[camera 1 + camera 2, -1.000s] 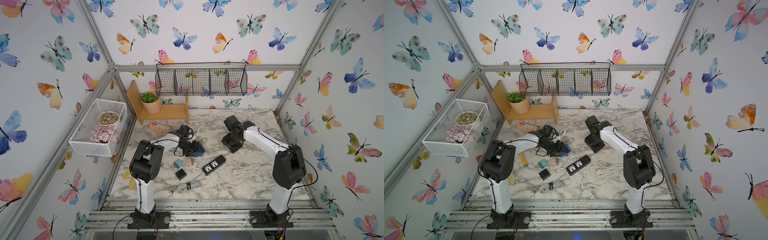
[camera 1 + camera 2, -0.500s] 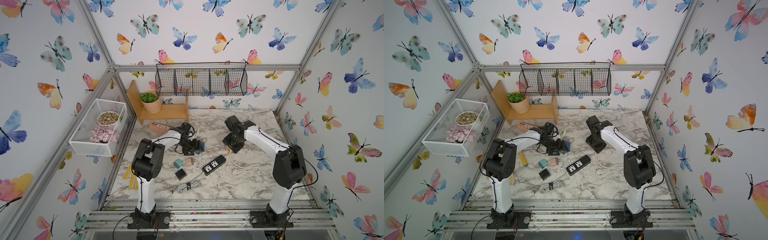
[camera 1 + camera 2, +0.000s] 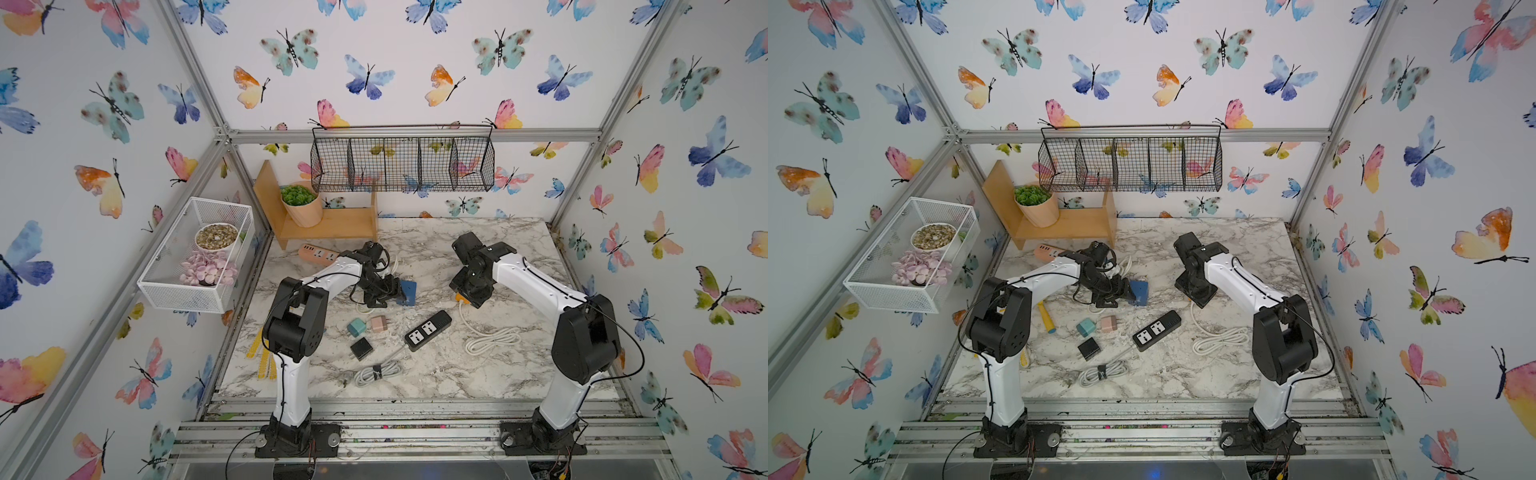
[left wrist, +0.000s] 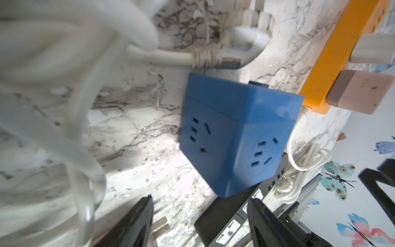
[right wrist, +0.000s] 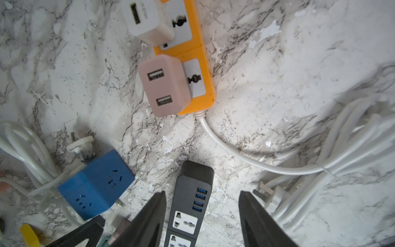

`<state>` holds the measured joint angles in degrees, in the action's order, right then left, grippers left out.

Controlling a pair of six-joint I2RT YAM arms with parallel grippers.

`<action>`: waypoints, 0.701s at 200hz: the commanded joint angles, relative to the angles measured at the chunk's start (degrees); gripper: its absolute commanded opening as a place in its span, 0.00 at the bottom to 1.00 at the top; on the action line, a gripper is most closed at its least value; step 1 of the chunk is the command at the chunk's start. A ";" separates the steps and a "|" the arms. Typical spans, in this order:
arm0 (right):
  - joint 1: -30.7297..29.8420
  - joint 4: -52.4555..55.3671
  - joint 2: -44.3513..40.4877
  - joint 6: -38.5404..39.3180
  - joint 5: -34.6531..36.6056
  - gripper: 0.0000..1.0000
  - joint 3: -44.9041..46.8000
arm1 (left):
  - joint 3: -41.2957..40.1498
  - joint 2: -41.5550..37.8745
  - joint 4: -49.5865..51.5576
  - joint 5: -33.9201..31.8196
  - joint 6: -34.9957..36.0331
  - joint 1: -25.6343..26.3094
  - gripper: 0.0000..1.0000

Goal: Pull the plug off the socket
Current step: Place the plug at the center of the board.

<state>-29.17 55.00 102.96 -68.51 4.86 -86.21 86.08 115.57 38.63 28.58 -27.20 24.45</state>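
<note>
An orange socket strip [image 5: 198, 55] lies on the marble table with a pink plug [image 5: 165, 85] and a white plug [image 5: 147, 19] seated in it. My right gripper [image 5: 202, 205] hangs open over the end of a black power strip, short of the orange strip's cord end. In both top views it hides nearly all of the strip, leaving only an orange corner [image 3: 460, 297]. My left gripper [image 4: 201, 211] is open beside a blue cube socket [image 4: 235, 132], holding nothing. The left wrist view also shows the orange strip [image 4: 342, 53] and pink plug [image 4: 361, 92] beyond the cube.
A black power strip [image 3: 428, 330] lies near the middle, with loose teal [image 3: 356, 327], pink [image 3: 378, 323] and black [image 3: 360, 348] adapters beside it. White cord coils [image 3: 490, 338] and a grey cord bundle [image 3: 376, 372] sit nearby. A wooden shelf [image 3: 332, 226] stands at the back left.
The left arm has shifted slightly near the blue cube and its jaws stand a little wider. The right arm has barely moved.
</note>
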 commanded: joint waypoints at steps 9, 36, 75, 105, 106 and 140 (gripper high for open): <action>0.34 1.56 -1.00 1.92 3.26 0.61 1.31 | 1.97 -0.87 3.96 -4.91 2.21 0.74 0.74; 0.34 1.84 -0.74 4.73 5.14 0.61 0.33 | 2.81 -4.39 4.38 -5.52 3.30 1.23 0.75; 0.30 1.90 -1.68 10.76 8.25 0.62 -0.05 | 4.74 -9.83 4.61 -7.98 12.97 7.37 0.76; 0.33 1.31 -4.41 12.55 8.68 0.62 3.04 | -3.51 -14.66 4.88 -12.11 21.08 15.78 0.78; 0.33 1.24 -4.55 12.58 8.67 0.63 3.18 | -3.84 -14.75 4.88 -12.17 21.15 15.97 0.78; 0.34 0.33 -7.55 12.87 7.88 0.62 6.27 | -12.43 -18.77 7.57 -20.00 23.18 22.21 0.77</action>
<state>-29.17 54.83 97.78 -57.21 10.94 -81.56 78.78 98.35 41.34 17.26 -8.56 44.56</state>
